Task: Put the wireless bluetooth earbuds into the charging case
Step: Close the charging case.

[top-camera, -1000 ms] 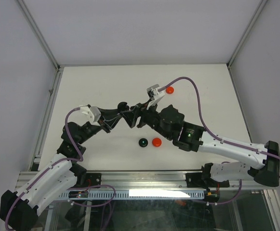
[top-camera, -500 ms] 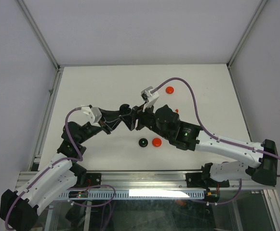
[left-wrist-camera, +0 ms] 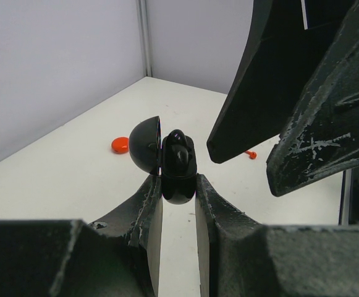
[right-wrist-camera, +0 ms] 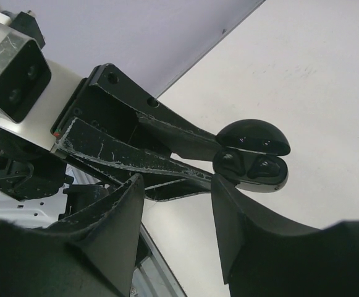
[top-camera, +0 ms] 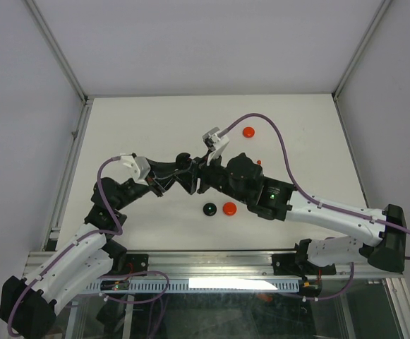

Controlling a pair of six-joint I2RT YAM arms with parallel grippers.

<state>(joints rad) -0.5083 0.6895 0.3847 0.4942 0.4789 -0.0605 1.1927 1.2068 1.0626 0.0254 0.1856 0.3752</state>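
My left gripper (left-wrist-camera: 178,185) is shut on the lower half of a black charging case (left-wrist-camera: 178,170), held above the table with its domed lid (left-wrist-camera: 144,146) hinged open. In the right wrist view the open case (right-wrist-camera: 256,176) holds two black earbuds (right-wrist-camera: 232,162) side by side under the lid. My right gripper (right-wrist-camera: 176,185) is open and empty, its fingers (left-wrist-camera: 259,80) just right of the case. In the top view the two grippers, left (top-camera: 185,164) and right (top-camera: 202,178), meet at the table's middle. A tiny red earbud (top-camera: 259,162) lies loose on the table (top-camera: 141,127) and also shows in the left wrist view (left-wrist-camera: 249,154).
A red disc (top-camera: 248,132) lies at the back right; it also shows in the left wrist view (left-wrist-camera: 121,145). A black disc (top-camera: 209,209) and a red disc (top-camera: 229,207) lie side by side near the front. Enclosure walls and frame rails border the table.
My right arm has shifted slightly left, keeping its open gripper close to the held case. The left gripper has barely moved, still shut on the case.
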